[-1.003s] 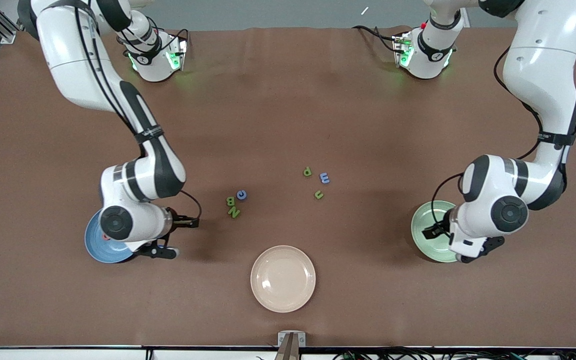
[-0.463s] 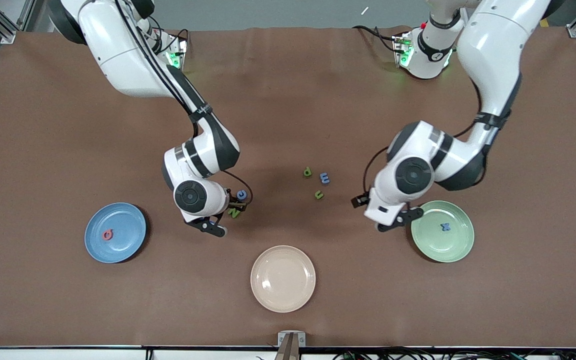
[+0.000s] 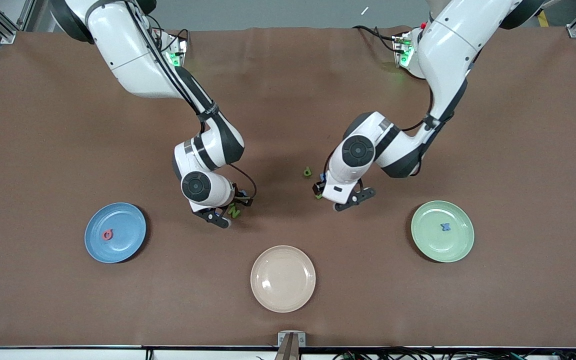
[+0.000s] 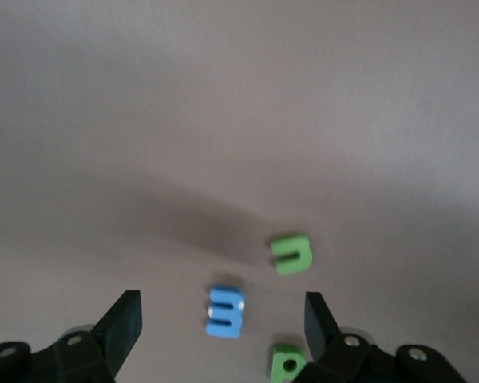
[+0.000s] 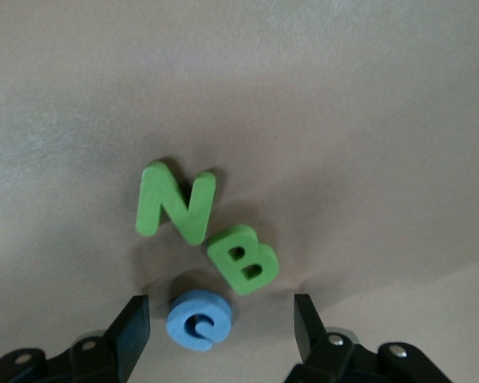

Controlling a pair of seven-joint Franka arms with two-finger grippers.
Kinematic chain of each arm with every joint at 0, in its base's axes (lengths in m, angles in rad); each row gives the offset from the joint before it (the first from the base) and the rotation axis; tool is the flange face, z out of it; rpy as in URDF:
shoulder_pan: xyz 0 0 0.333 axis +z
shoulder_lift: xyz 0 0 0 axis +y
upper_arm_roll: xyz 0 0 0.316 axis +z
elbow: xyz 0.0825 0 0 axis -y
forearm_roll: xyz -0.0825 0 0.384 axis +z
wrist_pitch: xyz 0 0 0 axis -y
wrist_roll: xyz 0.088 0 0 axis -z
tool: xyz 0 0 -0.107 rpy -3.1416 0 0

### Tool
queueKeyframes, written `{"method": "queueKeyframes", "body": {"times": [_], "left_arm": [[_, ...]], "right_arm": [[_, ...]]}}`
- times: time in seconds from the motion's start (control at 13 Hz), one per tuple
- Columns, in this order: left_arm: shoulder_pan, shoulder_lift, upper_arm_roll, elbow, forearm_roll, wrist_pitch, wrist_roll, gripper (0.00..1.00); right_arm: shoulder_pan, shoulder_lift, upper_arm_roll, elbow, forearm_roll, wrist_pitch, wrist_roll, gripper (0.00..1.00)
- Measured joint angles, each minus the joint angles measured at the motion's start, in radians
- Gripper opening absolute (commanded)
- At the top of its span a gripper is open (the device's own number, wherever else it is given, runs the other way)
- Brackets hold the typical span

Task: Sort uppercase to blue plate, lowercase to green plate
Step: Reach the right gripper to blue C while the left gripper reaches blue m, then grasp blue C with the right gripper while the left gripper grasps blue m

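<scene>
My right gripper (image 3: 229,210) is open and low over the green N (image 5: 176,202), green B (image 5: 243,259) and blue C (image 5: 198,319); the C lies between its fingers. My left gripper (image 3: 337,195) is open and low over the blue E-shaped letter (image 4: 225,310), which lies between its fingers, with the green u (image 4: 291,254) and green p (image 4: 286,365) beside it. The p (image 3: 307,172) and N (image 3: 234,212) show in the front view. The pink-red Q (image 3: 107,234) lies in the blue plate (image 3: 128,220). The blue x (image 3: 446,227) lies in the green plate (image 3: 428,245).
A cream plate (image 3: 283,295) sits nearer the front camera than both letter groups, midway between the blue and green plates. Both arms reach in over the middle of the brown table from their bases.
Both grippers left their plates and moved to the table's middle: the right over the N, B, C group, the left over the E, u, p group. Q and x stay in the plates.
</scene>
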Motion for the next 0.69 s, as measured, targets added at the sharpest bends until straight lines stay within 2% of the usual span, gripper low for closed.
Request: {"method": "queueKeyframes", "body": {"times": [0.39,0.69], "left_arm": [[-0.045,0.021,0.003,-0.035,0.024,0.015,-0.033,0.71],[-0.05,0.04,0.006,-0.036,0.056,0.025,-0.047,0.6]], "right_arm": [[0.001,-0.005,0.0,-0.004,0.014,0.002,0.006,0.73],[0.003,-0.005,0.0,-0.006,0.035,0.004,0.01,0.53]]}}
